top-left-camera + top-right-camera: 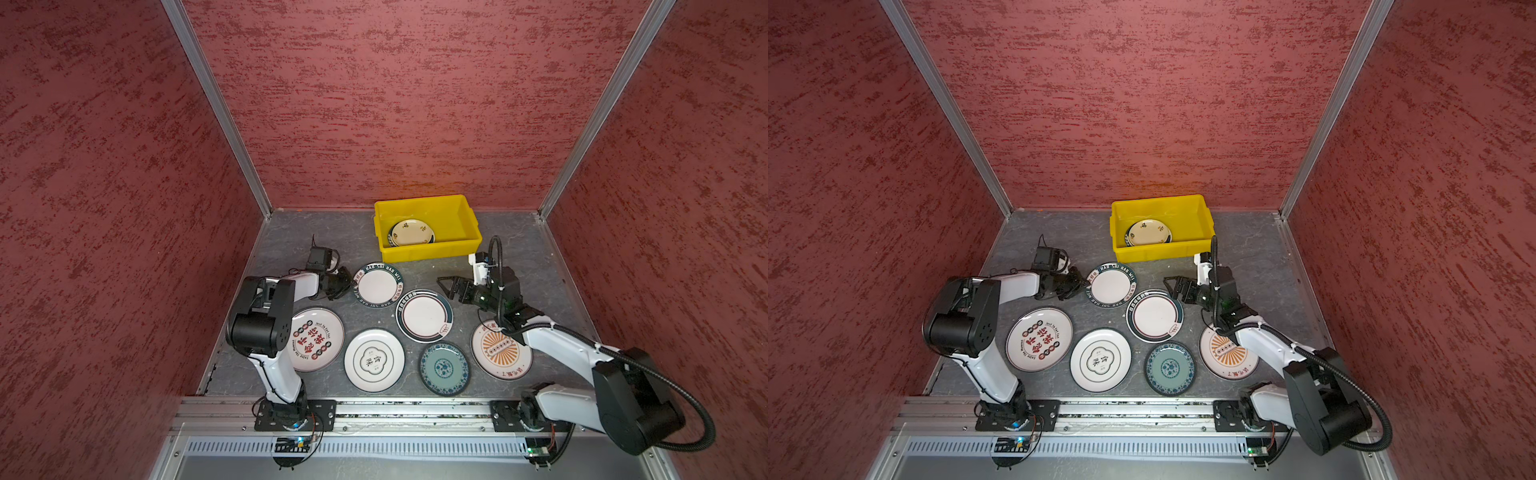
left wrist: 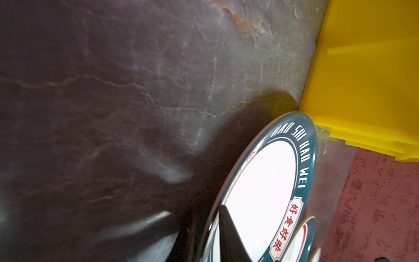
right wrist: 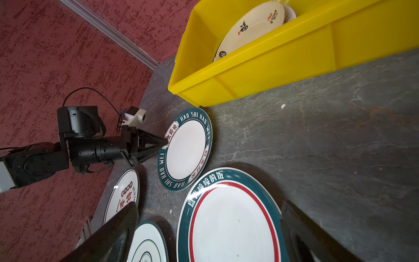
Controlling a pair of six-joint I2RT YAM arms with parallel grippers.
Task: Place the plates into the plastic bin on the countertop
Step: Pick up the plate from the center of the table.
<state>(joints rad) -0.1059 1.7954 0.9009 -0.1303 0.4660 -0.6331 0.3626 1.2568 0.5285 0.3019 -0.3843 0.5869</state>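
**Grasp step in hand: lettered plate at the left gripper**

The left gripper [image 3: 165, 144] is clamped on the rim of the round white plate with a teal lettered border [image 1: 377, 286]. The plate sits on the dark grey stone-look countertop [image 1: 291, 249], just in front of the bright yellow rectangular plastic bin [image 1: 428, 249]. The right gripper [image 1: 446, 289] hangs empty, fingers wide apart, over the red-ringed white plate [image 1: 424, 315]. A cream plate [image 1: 411, 232] lies binned. Judgement: the next move is a lift clearing the bin's lip, and the thin rim hold may slip.

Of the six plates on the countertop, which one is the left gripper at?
The teal-rimmed plate lettered HAO SHI HAO WEI, the one nearest the yellow bin. The left gripper pinches its rim; no other plate carries that lettering.
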